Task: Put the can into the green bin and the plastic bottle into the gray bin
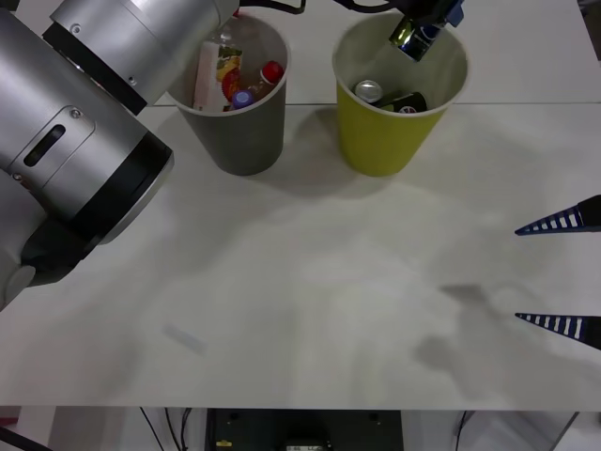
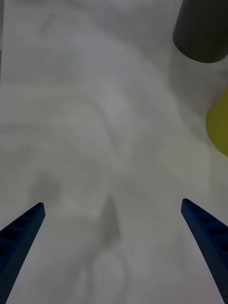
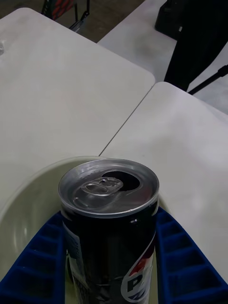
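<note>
My left gripper (image 1: 423, 28) reaches over the far side of the table and is shut on the can (image 1: 407, 40), holding it tilted just above the open mouth of the green bin (image 1: 380, 141). In the left wrist view the can (image 3: 109, 190) has a silver top with an opened tab and a dark body, clamped between the blue fingers (image 3: 183, 256), with the bin's pale inner wall (image 3: 28, 204) below. The gray bin (image 1: 239, 132) stands left of the green one and holds plastic bottles (image 1: 235, 80). My right gripper (image 1: 518, 274) hovers open at the table's right edge.
Two other cans (image 1: 368, 90) lie inside the green bin. The right wrist view has bare white table between the open gripper (image 2: 112, 203), with the gray bin (image 2: 204, 28) and green bin (image 2: 221, 123) beyond. My left arm's big housing (image 1: 75, 141) covers the far left.
</note>
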You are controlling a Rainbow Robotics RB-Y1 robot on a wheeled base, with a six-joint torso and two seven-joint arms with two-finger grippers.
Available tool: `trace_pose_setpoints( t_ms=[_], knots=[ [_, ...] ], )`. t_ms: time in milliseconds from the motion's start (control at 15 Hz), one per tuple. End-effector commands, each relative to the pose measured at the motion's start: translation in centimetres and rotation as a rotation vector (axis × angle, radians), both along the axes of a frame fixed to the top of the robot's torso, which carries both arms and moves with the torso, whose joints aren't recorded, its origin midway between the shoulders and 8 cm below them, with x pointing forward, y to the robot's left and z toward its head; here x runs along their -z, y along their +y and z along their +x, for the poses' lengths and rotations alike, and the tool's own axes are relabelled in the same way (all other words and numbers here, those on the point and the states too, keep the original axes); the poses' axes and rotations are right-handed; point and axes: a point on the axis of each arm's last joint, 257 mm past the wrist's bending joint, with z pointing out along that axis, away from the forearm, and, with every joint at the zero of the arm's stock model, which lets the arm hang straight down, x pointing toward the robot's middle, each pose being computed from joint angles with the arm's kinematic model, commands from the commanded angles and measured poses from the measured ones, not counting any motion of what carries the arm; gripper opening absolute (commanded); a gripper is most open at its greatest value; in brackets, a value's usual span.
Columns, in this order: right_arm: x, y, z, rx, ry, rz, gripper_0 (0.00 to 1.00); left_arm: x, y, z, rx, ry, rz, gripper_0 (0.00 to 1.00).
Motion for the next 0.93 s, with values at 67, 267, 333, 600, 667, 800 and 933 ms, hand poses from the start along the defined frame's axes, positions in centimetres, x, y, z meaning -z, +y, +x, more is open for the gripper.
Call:
trace_pose_setpoints(
  t_ms=[67, 267, 333, 600, 667, 800, 933],
  knots=[
    [0.0, 0.0, 0.0, 0.000, 0.000, 0.000, 1.00, 0.3, 0.3, -0.2, 0.006, 0.007, 0.018, 1.00],
    [0.0, 0.0, 0.0, 0.000, 0.000, 0.000, 1.00, 0.2, 1.6, -0.6, 0.048, 0.039, 0.022, 1.00],
    [0.0, 0.0, 0.0, 0.000, 0.000, 0.000, 1.00, 0.0, 2.7, -0.8, 0.076, 0.039, 0.038, 1.00],
    [0.0, 0.0, 0.0, 0.000, 0.000, 0.000, 1.00, -1.7, 7.2, -1.7, 0.116, 0.159, -0.054, 1.00],
    [0.0, 0.0, 0.0, 0.000, 0.000, 0.000, 1.00, -1.4, 8.5, -2.4, 0.142, 0.156, -0.056, 1.00],
    [0.0, 0.0, 0.0, 0.000, 0.000, 0.000, 1.00, 0.2, 11.0, -4.0, 0.178, 0.106, -0.016, 1.00],
    [0.0, 0.0, 0.0, 0.000, 0.000, 0.000, 1.00, 1.1, 13.2, -5.7, 0.211, 0.089, -0.003, 1.00]
  ],
)
